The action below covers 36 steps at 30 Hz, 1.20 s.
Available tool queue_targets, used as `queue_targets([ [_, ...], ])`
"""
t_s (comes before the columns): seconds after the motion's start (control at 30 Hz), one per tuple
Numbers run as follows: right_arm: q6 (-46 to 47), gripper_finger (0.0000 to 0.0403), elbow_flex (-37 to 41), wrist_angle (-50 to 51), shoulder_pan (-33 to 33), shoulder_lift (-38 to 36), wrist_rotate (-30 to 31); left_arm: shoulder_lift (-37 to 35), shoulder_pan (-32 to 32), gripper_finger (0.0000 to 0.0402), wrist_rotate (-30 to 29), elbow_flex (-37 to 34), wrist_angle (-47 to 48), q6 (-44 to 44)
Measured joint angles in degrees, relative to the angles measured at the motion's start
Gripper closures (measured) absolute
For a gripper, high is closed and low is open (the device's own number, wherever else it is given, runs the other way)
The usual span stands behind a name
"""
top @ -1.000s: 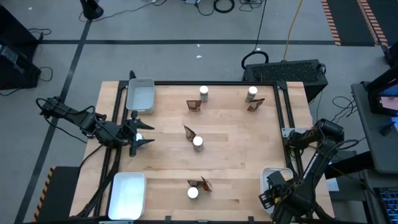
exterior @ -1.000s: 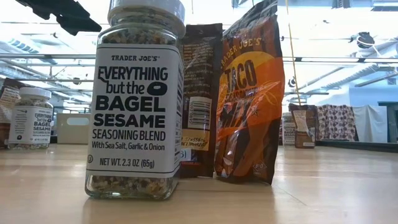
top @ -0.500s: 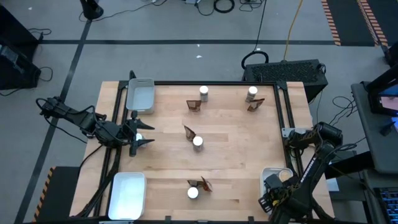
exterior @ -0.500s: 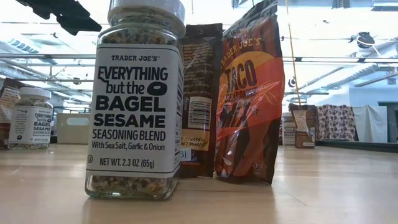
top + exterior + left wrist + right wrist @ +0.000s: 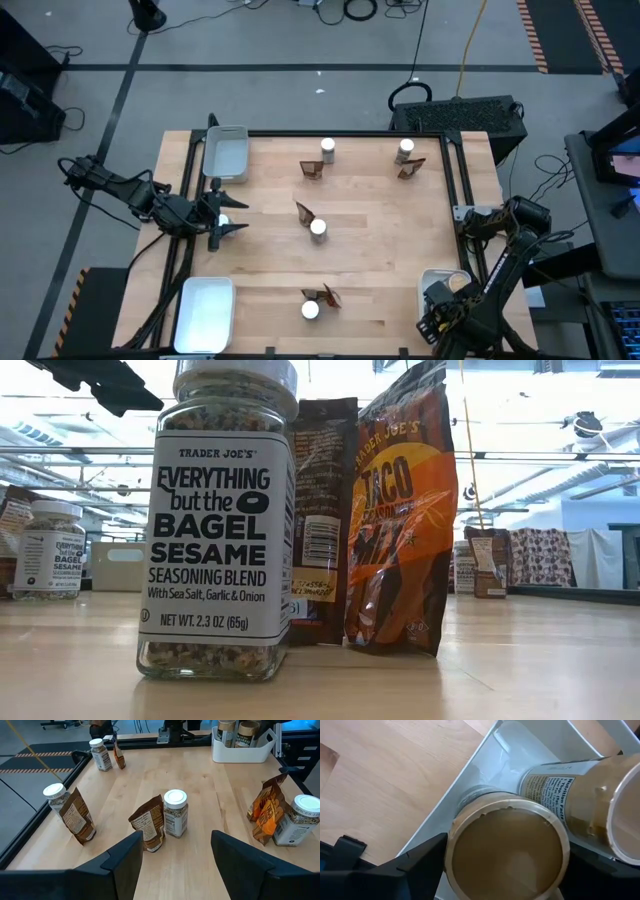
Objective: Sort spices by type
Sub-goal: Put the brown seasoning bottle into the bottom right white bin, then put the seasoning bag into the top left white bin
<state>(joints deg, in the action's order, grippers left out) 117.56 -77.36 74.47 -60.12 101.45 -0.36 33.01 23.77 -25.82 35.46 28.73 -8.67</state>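
Note:
Several white-lidded jars (image 5: 318, 229) and dark crinkly sachets (image 5: 304, 212) stand in pairs across the wooden table. One such pair, a jar (image 5: 220, 520) and an orange-brown sachet (image 5: 400, 520), fills the low view. My right gripper (image 5: 507, 860) is over the white tray (image 5: 440, 278) at the near right corner, open around a tan-lidded jar (image 5: 507, 852). A second tan-lidded jar (image 5: 600, 795) stands beside it in that tray. My left gripper (image 5: 232, 214) waits open at the table's left edge and touches nothing. My right gripper comes from above, pointing down, with one finger (image 5: 420, 860) on each side of the tan lid's rim (image 5: 451, 851). The jar stands upright inside the tray. The lid hides whether its bottom rests on the tray floor.
Two more white trays sit at the left, one at the far corner (image 5: 225, 150) and one at the near corner (image 5: 205, 312). A black frame (image 5: 455, 170) borders the table. Bare wood lies between the jar pairs (image 5: 390, 240).
My right gripper has opened slightly wider over the tray, and a tan lid shows in the tray beside it.

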Motion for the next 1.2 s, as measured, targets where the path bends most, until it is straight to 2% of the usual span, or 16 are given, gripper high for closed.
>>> queue_targets([
  [0.13,-0.3,0.009,0.0,0.0,0.0,0.0,-0.3,0.0,0.0,0.0165,0.0,0.0,0.0,0.0],
  [0.33,-1.7,0.009,0.0,1.8,0.2,0.0,-5.4,0.0,0.0,0.0165,0.0,0.0,0.0,0.0],
  [0.57,-1.3,0.009,0.0,1.9,0.3,-1.7,-5.8,0.0,0.0,0.0165,0.0,0.0,0.0,0.0],
  [1.1,0.5,0.0089,0.0,2.3,3.5,-13.7,-5.6,1.1,0.0,0.0165,0.0,0.0,-0.2,0.1],
  [1.2,0.5,0.0089,0.0,2.4,4.2,-16.7,-2.6,1.2,0.0,0.0165,0.0,0.0,-0.6,0.1],
])
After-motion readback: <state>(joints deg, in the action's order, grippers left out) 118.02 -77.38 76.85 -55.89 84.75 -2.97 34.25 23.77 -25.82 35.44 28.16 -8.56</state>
